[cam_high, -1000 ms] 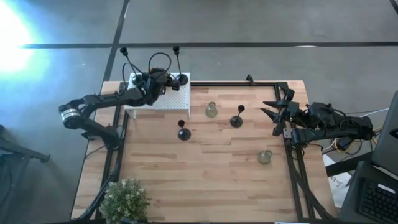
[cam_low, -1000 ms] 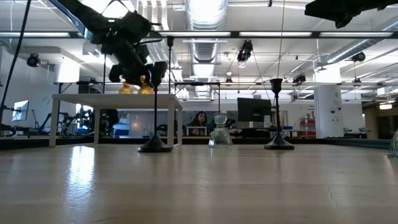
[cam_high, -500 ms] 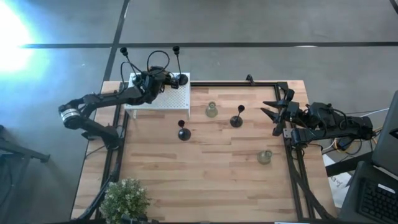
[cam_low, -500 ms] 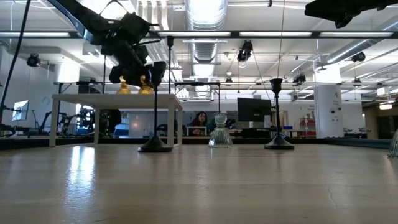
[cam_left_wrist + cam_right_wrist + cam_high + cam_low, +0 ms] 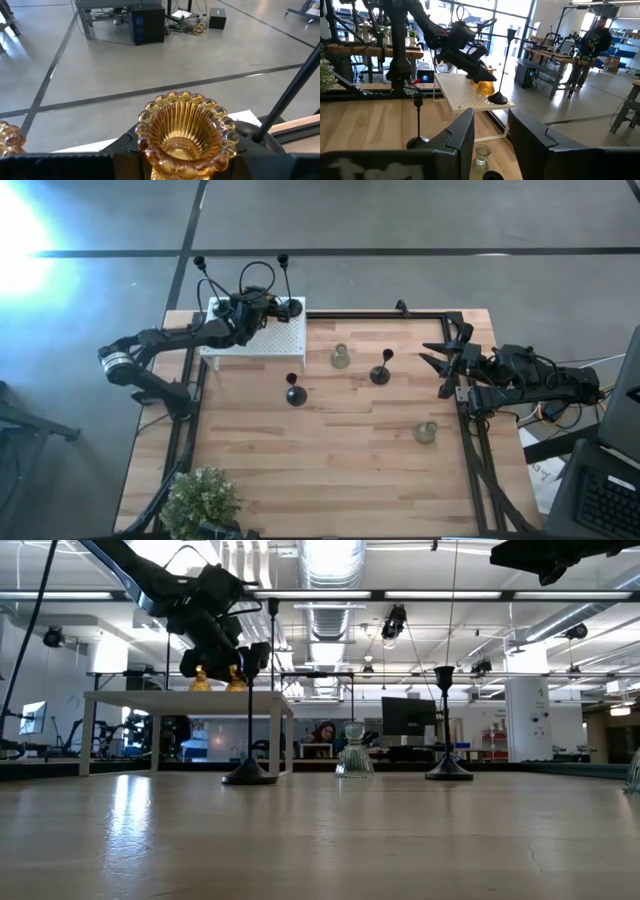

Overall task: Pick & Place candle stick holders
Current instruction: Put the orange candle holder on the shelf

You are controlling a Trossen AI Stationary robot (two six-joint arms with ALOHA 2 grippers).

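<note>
Left pincer (image 5: 262, 308) is hovering over the white perforated box (image 5: 270, 340) at the upper left of the high view, and it is closed around an amber holder (image 5: 186, 131), whose beaded rim is filling the lower centre of the left wrist view. Compared with a second ago the arm is shifting only a little, sinking slightly in the low view. I judge the holder is just being set on the box or released soon. A second amber holder (image 5: 201, 680) is standing beside it on the box. Two black holders (image 5: 295, 394), one clear holder (image 5: 340, 358) and one green holder (image 5: 426, 432) are waiting on the counter (image 5: 330, 480). Right pincer (image 5: 443, 360) is resting partly open at the right edge.
</note>
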